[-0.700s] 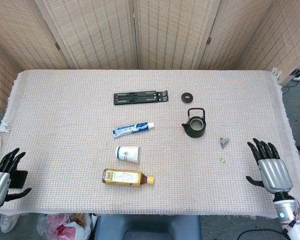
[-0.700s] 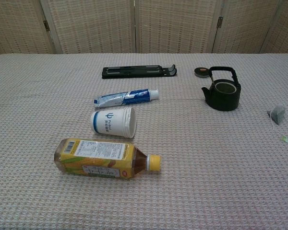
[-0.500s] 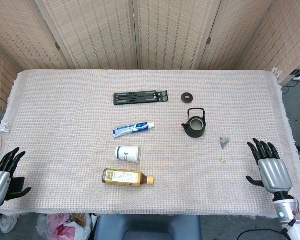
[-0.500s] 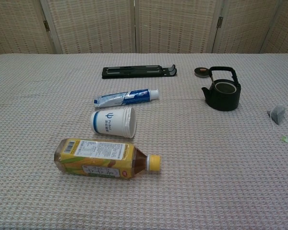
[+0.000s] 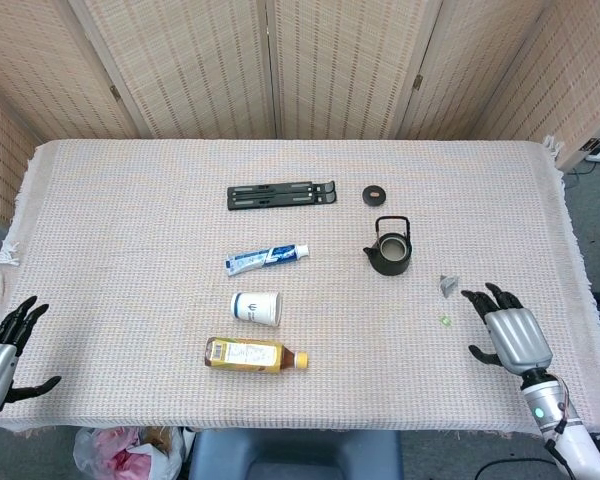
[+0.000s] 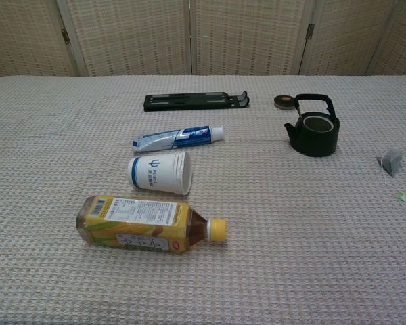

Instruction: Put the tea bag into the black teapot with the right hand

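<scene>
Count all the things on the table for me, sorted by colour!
Black: 3 – teapot, lid, stand
White: 2 – toothpaste, cup
Yellow: 1 – bottle
Grey: 1 – tea bag
Total: 7

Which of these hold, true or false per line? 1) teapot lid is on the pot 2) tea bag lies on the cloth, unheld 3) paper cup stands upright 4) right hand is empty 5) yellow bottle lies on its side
1) False. The black teapot is open; its lid lies apart on the cloth, farther back.
2) True. The tea bag lies on the cloth between the teapot and the right hand, untouched.
3) False. The paper cup lies on its side.
4) True. The right hand holds nothing, fingers apart.
5) True. The yellow bottle lies flat, cap pointing right in the head view.
</scene>
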`<control>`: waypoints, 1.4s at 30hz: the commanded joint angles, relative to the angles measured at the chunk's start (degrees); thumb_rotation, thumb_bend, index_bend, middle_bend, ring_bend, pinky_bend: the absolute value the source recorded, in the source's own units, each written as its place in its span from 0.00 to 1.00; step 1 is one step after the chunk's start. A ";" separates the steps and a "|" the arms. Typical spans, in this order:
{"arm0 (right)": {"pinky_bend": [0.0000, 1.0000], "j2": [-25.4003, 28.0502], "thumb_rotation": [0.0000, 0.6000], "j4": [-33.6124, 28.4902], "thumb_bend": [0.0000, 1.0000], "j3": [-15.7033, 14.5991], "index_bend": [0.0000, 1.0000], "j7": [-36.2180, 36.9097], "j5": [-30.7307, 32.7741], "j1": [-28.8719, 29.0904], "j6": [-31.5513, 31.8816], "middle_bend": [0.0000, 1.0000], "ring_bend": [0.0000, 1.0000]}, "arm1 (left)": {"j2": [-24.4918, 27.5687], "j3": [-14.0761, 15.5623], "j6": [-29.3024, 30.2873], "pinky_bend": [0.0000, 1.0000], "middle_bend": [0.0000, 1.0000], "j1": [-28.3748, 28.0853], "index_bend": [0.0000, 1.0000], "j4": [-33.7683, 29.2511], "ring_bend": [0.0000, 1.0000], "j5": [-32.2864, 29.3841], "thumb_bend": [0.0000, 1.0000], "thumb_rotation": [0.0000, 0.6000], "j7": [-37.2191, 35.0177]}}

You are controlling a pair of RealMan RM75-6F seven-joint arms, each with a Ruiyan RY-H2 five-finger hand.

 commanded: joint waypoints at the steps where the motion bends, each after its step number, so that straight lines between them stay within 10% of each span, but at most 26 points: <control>1: 0.62 1.33 1.00 -0.47 0.24 -0.39 0.35 -1.80 0.40 2.14 -3.51 0.58 0.43 | 0.25 0.04 1.02 0.32 0.00 0.33 0.00 -0.09 0.11 0.76 0.13 1.00 -0.71; 22: 0.87 -1.80 1.00 20.46 0.29 -2.77 0.43 10.14 -9.75 10.13 -9.98 0.91 0.76 | -0.74 -0.28 -0.20 0.32 0.00 0.13 0.00 -0.98 0.11 -0.73 0.23 1.00 2.79; 42: 0.92 -9.29 1.00 34.22 0.29 -6.50 0.43 17.71 -15.36 16.32 -14.80 0.96 0.81 | -1.31 -0.81 -1.43 0.32 0.00 -0.26 0.00 -1.18 0.11 -2.44 0.23 1.00 4.42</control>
